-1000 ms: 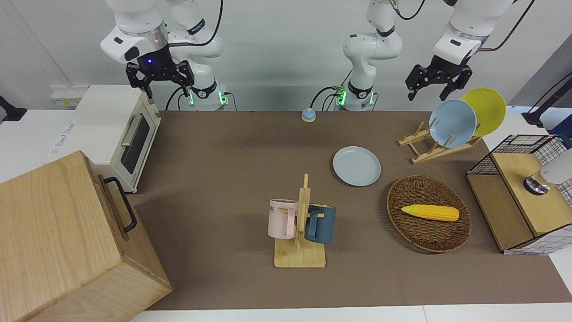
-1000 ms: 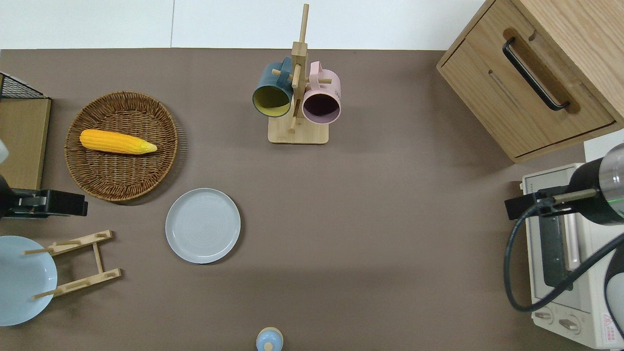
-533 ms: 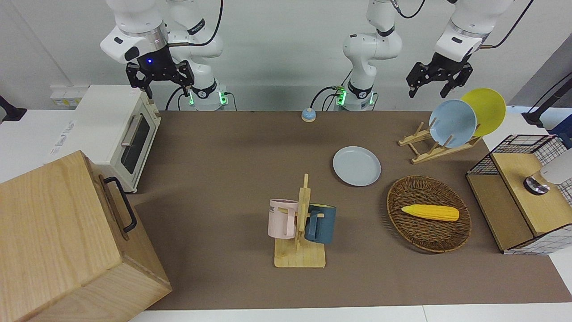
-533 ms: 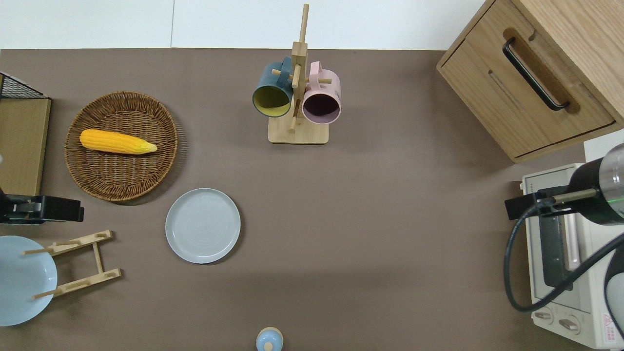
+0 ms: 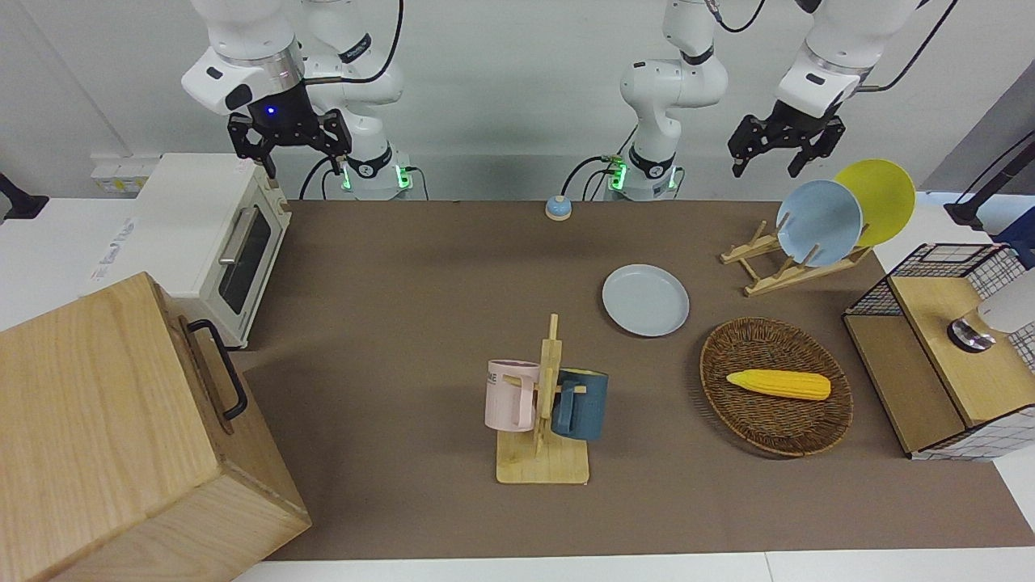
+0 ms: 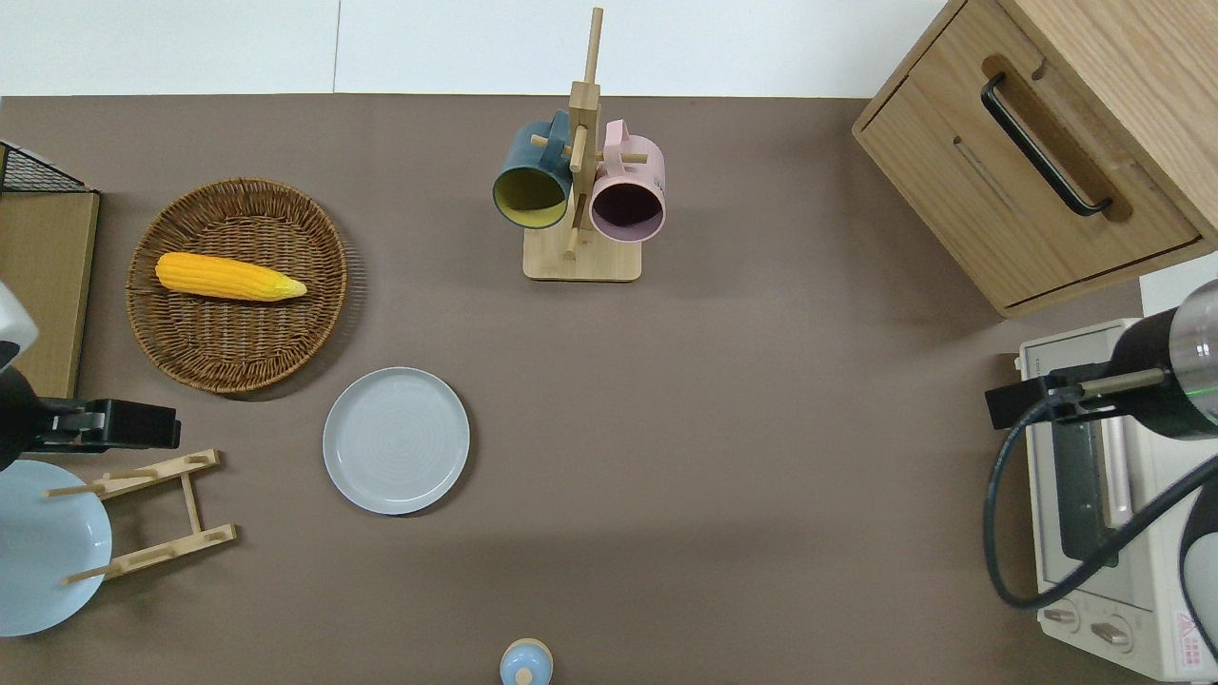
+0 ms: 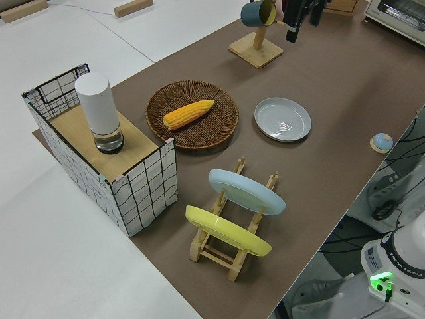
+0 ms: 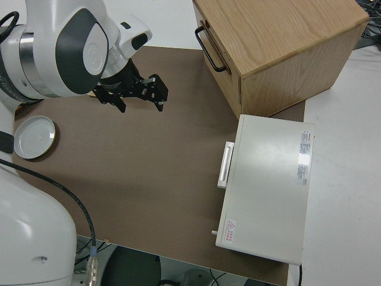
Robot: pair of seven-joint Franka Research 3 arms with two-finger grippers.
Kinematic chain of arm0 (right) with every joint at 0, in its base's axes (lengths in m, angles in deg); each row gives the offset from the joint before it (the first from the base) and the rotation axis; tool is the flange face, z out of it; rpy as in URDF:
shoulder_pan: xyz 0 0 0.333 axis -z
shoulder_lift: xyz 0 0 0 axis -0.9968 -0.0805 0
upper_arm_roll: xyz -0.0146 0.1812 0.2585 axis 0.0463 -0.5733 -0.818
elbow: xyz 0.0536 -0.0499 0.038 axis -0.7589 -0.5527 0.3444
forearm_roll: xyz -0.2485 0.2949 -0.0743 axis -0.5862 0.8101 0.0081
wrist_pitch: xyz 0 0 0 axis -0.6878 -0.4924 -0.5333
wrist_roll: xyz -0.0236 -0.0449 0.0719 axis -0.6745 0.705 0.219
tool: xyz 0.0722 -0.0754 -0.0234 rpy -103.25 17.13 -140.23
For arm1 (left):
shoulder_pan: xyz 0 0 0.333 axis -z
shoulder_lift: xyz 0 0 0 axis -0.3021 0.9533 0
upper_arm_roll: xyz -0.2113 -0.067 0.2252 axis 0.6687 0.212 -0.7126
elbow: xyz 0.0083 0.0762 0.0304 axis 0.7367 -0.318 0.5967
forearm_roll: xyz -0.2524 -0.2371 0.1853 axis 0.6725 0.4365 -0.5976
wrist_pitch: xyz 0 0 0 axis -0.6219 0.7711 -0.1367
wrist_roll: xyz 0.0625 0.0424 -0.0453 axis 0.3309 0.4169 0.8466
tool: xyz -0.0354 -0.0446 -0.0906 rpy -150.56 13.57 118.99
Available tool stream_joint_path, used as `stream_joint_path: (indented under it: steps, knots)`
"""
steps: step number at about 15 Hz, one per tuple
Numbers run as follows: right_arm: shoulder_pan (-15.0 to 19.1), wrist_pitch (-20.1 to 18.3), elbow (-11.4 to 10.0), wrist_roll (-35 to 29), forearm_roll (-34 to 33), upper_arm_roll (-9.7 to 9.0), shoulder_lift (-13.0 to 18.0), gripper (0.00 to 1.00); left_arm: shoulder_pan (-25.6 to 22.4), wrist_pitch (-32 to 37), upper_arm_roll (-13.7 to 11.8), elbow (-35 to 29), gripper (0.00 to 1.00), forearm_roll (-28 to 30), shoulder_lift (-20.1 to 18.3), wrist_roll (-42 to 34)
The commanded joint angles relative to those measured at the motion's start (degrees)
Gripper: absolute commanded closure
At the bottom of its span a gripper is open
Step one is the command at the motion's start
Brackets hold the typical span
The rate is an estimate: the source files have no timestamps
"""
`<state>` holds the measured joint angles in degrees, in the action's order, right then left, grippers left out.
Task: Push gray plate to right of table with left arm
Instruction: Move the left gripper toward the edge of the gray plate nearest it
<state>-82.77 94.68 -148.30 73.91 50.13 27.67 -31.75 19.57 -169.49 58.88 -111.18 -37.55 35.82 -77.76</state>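
One gray plate flat on table, two mugs (racked), left gripper fingers spread.

The gray plate lies flat on the brown tabletop, nearer to the robots than the wicker basket holding a corn cob. The left arm's hand hangs in the air with its fingers spread, up by the plate rack with its blue plate and yellow plate. The right arm is parked.

White jointed arms with black cables and black grippers; the right arm glows blue.
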Motion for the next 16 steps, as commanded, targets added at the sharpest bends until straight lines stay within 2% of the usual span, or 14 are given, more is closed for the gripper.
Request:
stream_joint_path:
  steps: [1, 3, 6, 11, 16]
  knots:
    - [0.46, -0.68, -0.23, 0.43, -0.03, -0.30, 0.60, 0.005, 0.47, -4.43, -0.51, -5.18, 0.00, 0.50, -2.52, 0.88]
    - [0.46, -0.68, -0.23, 0.43, -0.03, -0.30, 0.60, 0.005, 0.65, -4.69, -0.42, -7.89, 0.00, 0.50, -0.86, 1.93]
    - [0.46, -0.68, -0.23, 0.43, 0.05, -0.30, 0.60, 0.005, -0.14, -14.77, -1.21, -16.59, 0.00, 0.67, 0.20, 1.93]
    - [0.46, -0.68, -0.23, 0.43, -0.03, -0.30, 0.60, 0.005, 0.21, -21.03, -1.74, -21.08, 0.01, 4.00, 4.06, 2.37]
    - [0.46, -0.68, -0.23, 0.43, -0.03, -0.30, 0.60, 0.005, 0.83, -30.07, -1.39, -28.29, 0.02, 5.41, 7.23, 3.61]
